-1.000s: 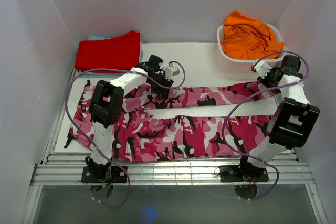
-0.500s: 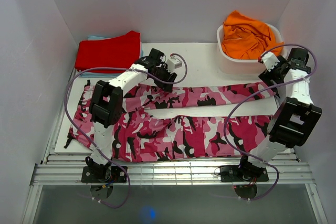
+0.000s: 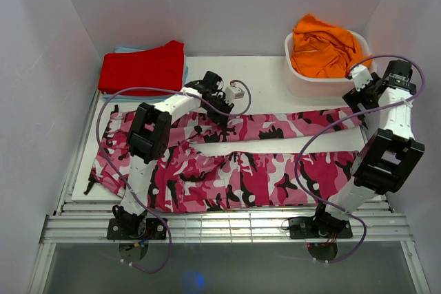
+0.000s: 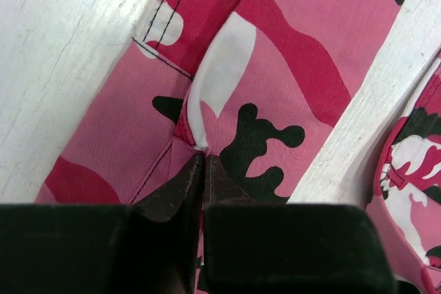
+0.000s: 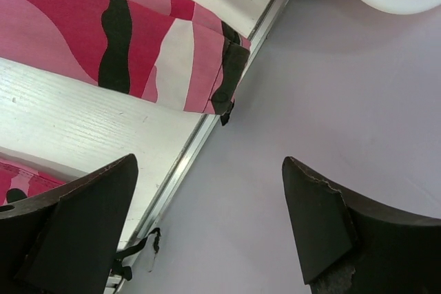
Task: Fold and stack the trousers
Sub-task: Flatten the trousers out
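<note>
The pink, magenta, white and black camouflage trousers (image 3: 241,160) lie flat across the white table, waist at the left, both legs running to the right. My left gripper (image 3: 219,109) is over the far leg near the crotch; in the left wrist view it (image 4: 204,158) is shut on a pinched fold of the trousers (image 4: 289,53). My right gripper (image 3: 360,98) is open and empty at the far right, near the far leg's cuff (image 5: 224,74); its fingers (image 5: 89,204) hover over the table's right edge.
A folded red garment (image 3: 143,67) lies at the back left on a light blue cloth. A white tub (image 3: 303,77) holding an orange garment (image 3: 324,49) stands at the back right. Grey walls close in on both sides. A metal rail (image 5: 186,163) runs along the table's right edge.
My right gripper has let go of the far leg's cuff and moved up and right toward the wall. My left gripper has shifted slightly right, and has now closed on the cloth.
</note>
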